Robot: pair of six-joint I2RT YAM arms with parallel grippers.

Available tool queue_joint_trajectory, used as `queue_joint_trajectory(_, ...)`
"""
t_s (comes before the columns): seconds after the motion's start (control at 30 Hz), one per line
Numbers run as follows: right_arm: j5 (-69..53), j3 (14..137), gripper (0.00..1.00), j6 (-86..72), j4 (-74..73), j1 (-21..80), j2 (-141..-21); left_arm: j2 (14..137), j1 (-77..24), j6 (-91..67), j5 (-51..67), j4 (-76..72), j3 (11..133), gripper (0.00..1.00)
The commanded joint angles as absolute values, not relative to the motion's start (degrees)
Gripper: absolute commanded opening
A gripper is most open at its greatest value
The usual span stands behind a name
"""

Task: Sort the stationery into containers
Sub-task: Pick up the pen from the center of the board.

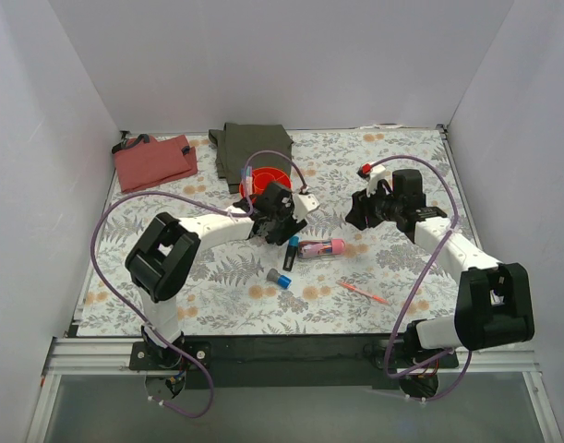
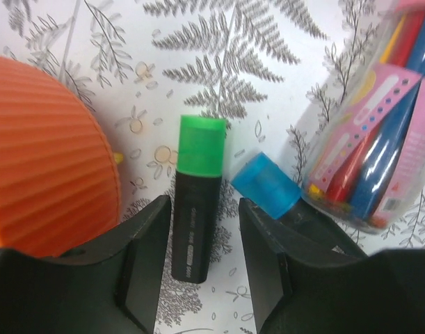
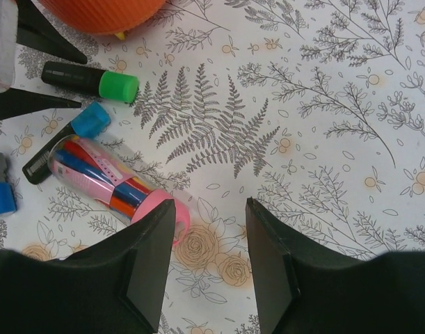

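Top: left tool (image 1: 270, 220) sits just below the orange bowl (image 1: 263, 178) at frame centre. Right tool (image 1: 358, 212) is centre-right over the tabletop (image 1: 402, 166). Pink tube (image 1: 320, 248), blue-cap marker (image 1: 291, 252), blue-grey cylinder (image 1: 279, 277) and orange-red pen (image 1: 363, 293) lie lower centre.
Left wrist: jaws apart, straddling the green-cap marker (image 2: 197, 209). Marker print and tube label too small to read.
Right wrist: jaws apart, nothing between them. Tube's pink cap is beside the frame-left finger.

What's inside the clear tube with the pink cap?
Through the wall of the clear tube, the left wrist view shows red, blue and yellow pens packed lengthwise. The pink label covers part of them, so the count can't be told.
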State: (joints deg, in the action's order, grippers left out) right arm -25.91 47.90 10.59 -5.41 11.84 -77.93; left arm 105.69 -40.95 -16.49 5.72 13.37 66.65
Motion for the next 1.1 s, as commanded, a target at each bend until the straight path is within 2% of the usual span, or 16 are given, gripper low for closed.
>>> queue_joint_trajectory(0.0, -27.25, 50.89, 0.53, 9.41, -2.73, 11.42, -79.80, 107.83, -40.26, -15.82, 5.97, 13.97, 71.71, 0.44)
queue_joint_trajectory(0.47, -27.33, 49.57, 0.52, 9.58, -2.81, 9.76, -79.54, 114.87, -38.50, -15.38, 10.19, 16.08, 77.52, 0.42)
queue_joint_trajectory(0.53, -27.68, 50.01, 0.51, 9.49, -2.73, 9.67, -79.89, 114.87, -38.50, -15.82, 11.77, 17.22, 77.87, 0.38)
queue_joint_trajectory(0.6, -27.69, 50.71, 0.50, 9.93, -2.90, 9.49, -80.50, 114.26, -38.50, -16.43, 12.82, 18.19, 78.22, 0.26)
queue_joint_trajectory(0.77, -26.55, 53.87, 0.50, 12.21, -6.40, 8.88, -79.90, 108.83, -38.50, -18.89, 15.37, 19.60, 79.27, 0.10)
queue_joint_trajectory(0.8, -25.93, 55.10, 0.50, 12.74, -8.16, 8.96, -79.11, 108.03, -38.50, -19.59, 15.90, 20.03, 80.93, 0.01)
queue_joint_trajectory(0.9, -23.82, 58.96, 0.49, 16.86, -13.25, 8.79, -76.82, 103.72, -38.23, -19.87, 15.65, 19.34, 86.99, 0.00)
queue_joint_trajectory(0.97, -22.33, 63.00, 0.49, 18.10, -18.70, 8.88, -77.25, 102.05, -37.01, -19.77, 12.58, 14.96, 92.79, 0.00)
queue_joint_trajectory(1.07, -20.48, 66.26, 0.49, 18.28, -21.97, 8.88, -78.66, 100.81, -32.80, -23.97, 8.02, 5.66, 95.27, 0.00)
